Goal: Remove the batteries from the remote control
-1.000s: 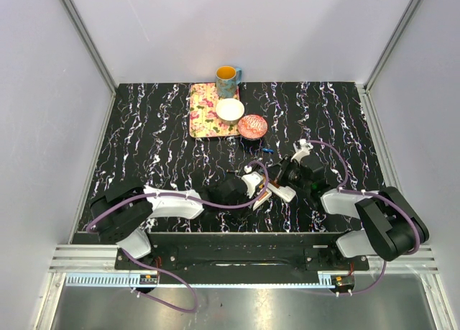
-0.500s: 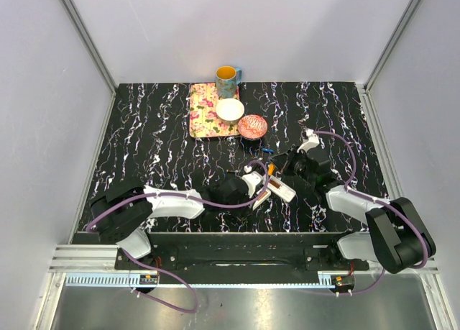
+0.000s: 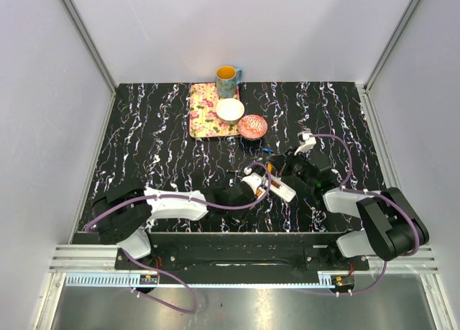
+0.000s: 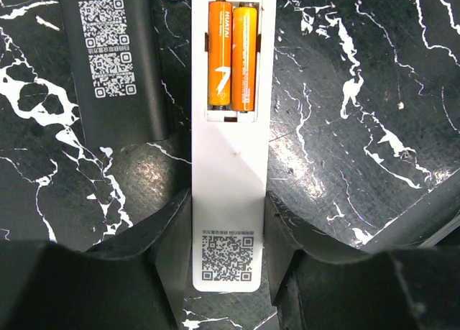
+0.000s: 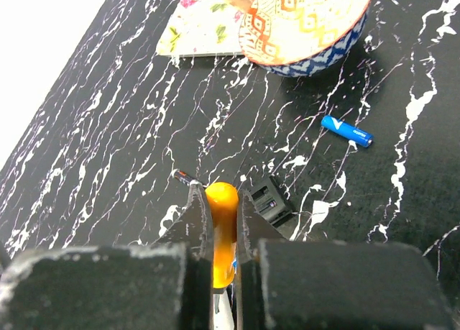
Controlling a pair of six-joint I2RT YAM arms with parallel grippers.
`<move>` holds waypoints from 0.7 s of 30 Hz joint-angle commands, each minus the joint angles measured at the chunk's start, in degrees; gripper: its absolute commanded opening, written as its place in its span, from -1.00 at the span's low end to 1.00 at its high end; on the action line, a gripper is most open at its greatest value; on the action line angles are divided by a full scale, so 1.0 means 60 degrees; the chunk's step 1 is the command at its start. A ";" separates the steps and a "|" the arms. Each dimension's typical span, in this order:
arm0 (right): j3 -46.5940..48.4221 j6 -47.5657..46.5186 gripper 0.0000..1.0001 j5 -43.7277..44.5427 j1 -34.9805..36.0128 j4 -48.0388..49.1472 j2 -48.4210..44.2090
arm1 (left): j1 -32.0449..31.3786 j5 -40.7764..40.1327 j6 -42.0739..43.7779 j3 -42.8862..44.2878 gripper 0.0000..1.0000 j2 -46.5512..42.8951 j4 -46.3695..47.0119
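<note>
In the overhead view, a black table top with white marbling [image 3: 158,143] is seen. At its far middle a floral rectangular tray [image 3: 203,120] is laid. A yellow-lined blue mug [image 3: 227,76] is set at the tray's far right corner, a white round bowl [image 3: 230,111] on its right edge, and a red patterned bowl [image 3: 252,126] just right of it. Both arms are stretched towards the middle of the table. The left gripper [image 3: 257,188] and the right gripper [image 3: 275,170] are brought close together there, over a white plastic remote control [image 3: 282,192].

In the left wrist view, the remote control [image 4: 228,165] is clamped by its long sides between the black fingers [image 4: 176,226], which are pressed against both edges at the end with the printed square code. Its back is turned up and the battery bay is uncovered. Two orange cylindrical batteries [image 4: 231,55] are seated side by side in the bay, beyond the fingertips. A flat black rectangular piece with printed codes [image 4: 115,60] is laid just beside the remote control.

In the right wrist view, the right gripper [image 5: 221,197] is closed tightly on the rounded handle of an orange-handled screwdriver [image 5: 223,236]. A blue cylindrical battery [image 5: 346,130] is seen lying loose on the table, to the right and well apart from the fingers, nearer than the red patterned bowl [image 5: 309,21]. A small black block [image 5: 272,199] is seen just right of the fingers.
</note>
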 commanded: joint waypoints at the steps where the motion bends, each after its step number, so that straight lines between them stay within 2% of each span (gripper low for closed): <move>1: -0.0214 -0.0259 -1.00 -0.0636 -0.0019 0.1990 0.0563 | 0.0043 -0.0774 -0.0191 -0.0322 -1.00 -0.0042 -0.2083; 9: -0.0360 -0.0009 -1.00 -0.1062 -0.0005 0.2591 0.0888 | 0.0057 -0.0716 -0.0147 -0.0366 -1.00 -0.0056 -0.1951; 21: -0.0683 0.0269 -1.00 -0.1121 0.0054 0.2505 0.0960 | 0.0043 -0.0613 -0.0088 -0.0380 -1.00 -0.0042 -0.1819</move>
